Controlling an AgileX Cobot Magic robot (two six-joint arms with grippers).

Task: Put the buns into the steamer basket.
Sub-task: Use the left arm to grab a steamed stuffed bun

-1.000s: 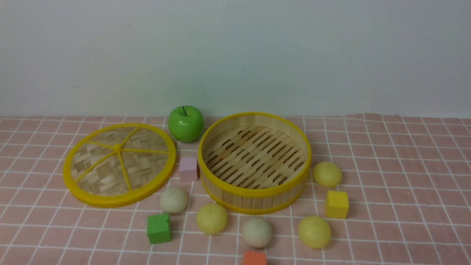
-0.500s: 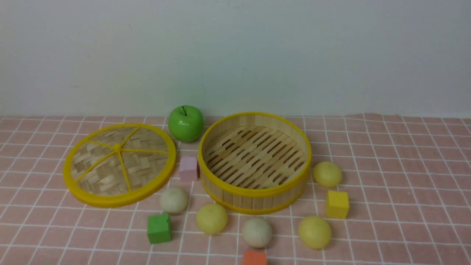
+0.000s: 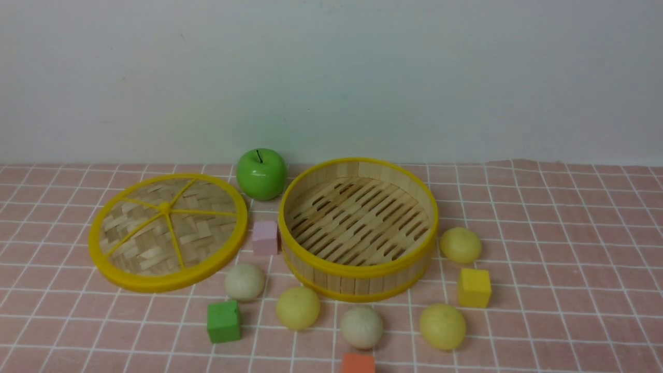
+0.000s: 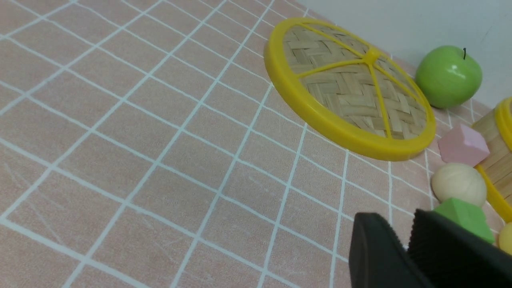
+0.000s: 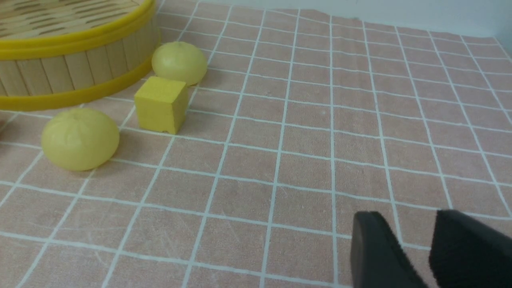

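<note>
At the left of the bench you have the flat woven lid, spokes up. The left arm's jaws stand almost together, with only a sliver of bench showing between them, and they hold nothing. In the left wrist view the green cube sits just past them.

Just right of the green cube and a little further back lies the first off-white bun, near the lid's front rim. Behind it, the pink cube stands against the wall of the steamer basket. The green apple is at the back, between lid and basket.

The steamer basket stands upright in the middle of the bench, its slatted floor showing. All five buns lie on the bench outside it. The first yellow bun is just in front of its left side. The second off-white bun is in front of its middle, with the orange cube at the near edge in front of it, cut off by the frame.

Further right, the second yellow bun lies in front of the basket's right side. The third yellow bun sits just beside the basket's right wall. The yellow cube stands between those two.

The right arm's jaws are narrowly parted and hold nothing, low over bare bench well apart from the yellow cube.
</note>
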